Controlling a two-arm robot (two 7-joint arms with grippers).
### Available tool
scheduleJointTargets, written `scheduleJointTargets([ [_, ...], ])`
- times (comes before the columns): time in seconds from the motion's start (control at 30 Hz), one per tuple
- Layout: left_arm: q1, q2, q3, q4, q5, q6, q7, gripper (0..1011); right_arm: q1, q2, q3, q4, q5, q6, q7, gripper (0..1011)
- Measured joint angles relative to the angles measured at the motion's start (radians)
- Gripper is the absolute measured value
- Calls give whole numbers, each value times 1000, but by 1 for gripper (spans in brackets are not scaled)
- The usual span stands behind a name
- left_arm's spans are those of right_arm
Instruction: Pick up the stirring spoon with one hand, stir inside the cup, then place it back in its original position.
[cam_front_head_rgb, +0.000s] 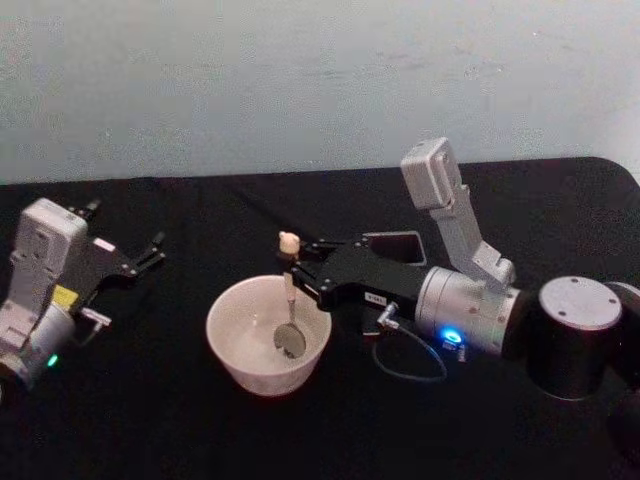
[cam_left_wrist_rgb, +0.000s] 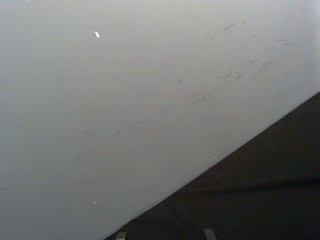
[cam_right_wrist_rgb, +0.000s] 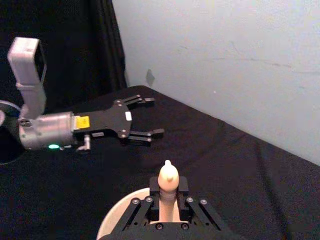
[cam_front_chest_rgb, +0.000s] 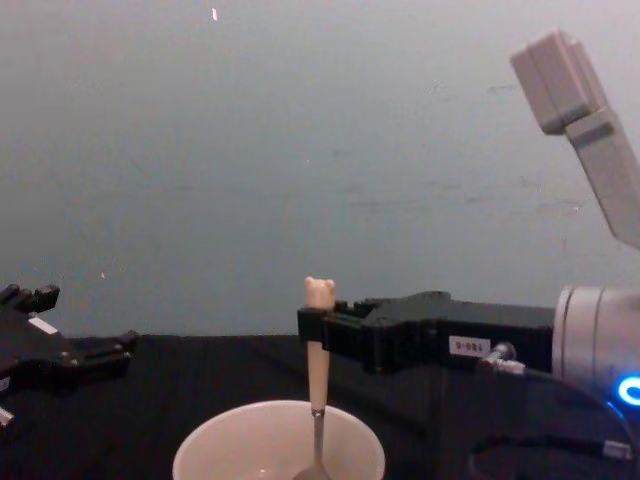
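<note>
Right gripper (cam_front_head_rgb: 298, 262) clamped on spoon (cam_front_head_rgb: 289, 300), its end in cup (cam_front_head_rgb: 258, 374); left gripper (cam_front_head_rgb: 150, 250) parked, fingers apart; risk: wide stirring may tip cup.

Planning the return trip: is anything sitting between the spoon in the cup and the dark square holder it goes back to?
Nothing visible does. The right gripper holds the stirring spoon upright in the cup. The holder stands just behind that gripper's body, partly hidden by it. The left gripper lies open, far left.
</note>
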Motion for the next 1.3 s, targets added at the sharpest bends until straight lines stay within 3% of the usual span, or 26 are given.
scheduleJointTargets([
  [0.7, 0, 0, 0, 0, 0, 0, 0, 1001, 0, -4, 5, -27, 34, -10, -25, 202],
  [0.73, 0, 0, 0, 0, 0, 0, 0, 1001, 1, -20, 45, -48, 66, -11, -74, 202],
  [1.3, 0, 0, 0, 0, 0, 0, 0, 1001, 4, -23, 37, -37, 57, -8, -84, 202],
])
